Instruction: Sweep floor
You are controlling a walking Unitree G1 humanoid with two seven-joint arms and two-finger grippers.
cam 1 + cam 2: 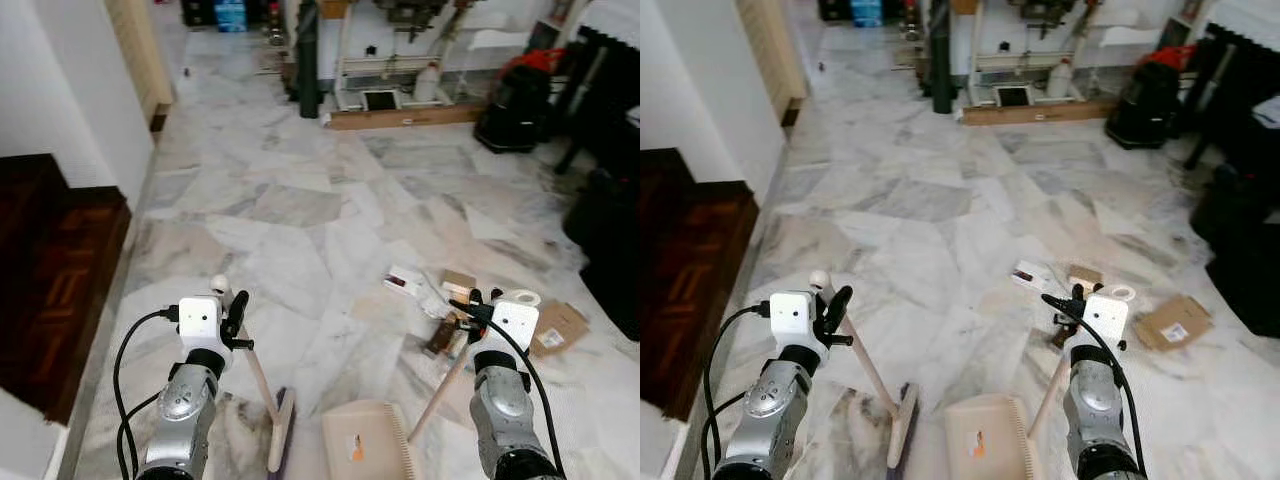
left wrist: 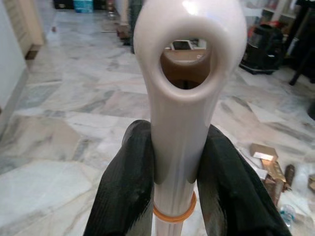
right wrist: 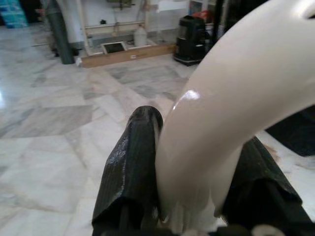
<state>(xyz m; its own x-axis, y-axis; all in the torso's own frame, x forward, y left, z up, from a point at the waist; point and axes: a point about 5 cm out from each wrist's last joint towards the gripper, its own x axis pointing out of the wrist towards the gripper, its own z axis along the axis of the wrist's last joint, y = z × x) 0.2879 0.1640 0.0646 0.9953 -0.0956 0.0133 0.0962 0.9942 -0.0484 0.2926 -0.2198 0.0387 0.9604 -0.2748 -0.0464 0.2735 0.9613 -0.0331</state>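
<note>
Nearest to the robot, the left gripper (image 1: 232, 312) is closed on the cream handle of the broom (image 1: 281, 430), and in the left wrist view its black fingers (image 2: 125, 187) press the handle from both sides, just below the hanging hole at its end. The handle slants down from this gripper to the broom head, which rests on the marble floor (image 1: 300, 200) close in front of the robot. Just beside the broom head lies the beige dustpan (image 1: 365, 440), flat on the floor, and its long handle rises to the right gripper (image 1: 478, 308), which is closed around the top of it; in the right wrist view the curved cream handle sits between the two black fingers (image 3: 133, 172). A little farther, near the right gripper, some rubbish is scattered on the floor: a white packet (image 1: 408, 285) and a flat piece of cardboard (image 1: 556, 326). On the robot's left there is a dark wooden step (image 1: 60, 270) next to a white wall (image 1: 75, 90). Far at the back stand a black vacuum cleaner (image 1: 515, 105) and a white shelf frame (image 1: 400, 60) with a wooden board at its foot.
</note>
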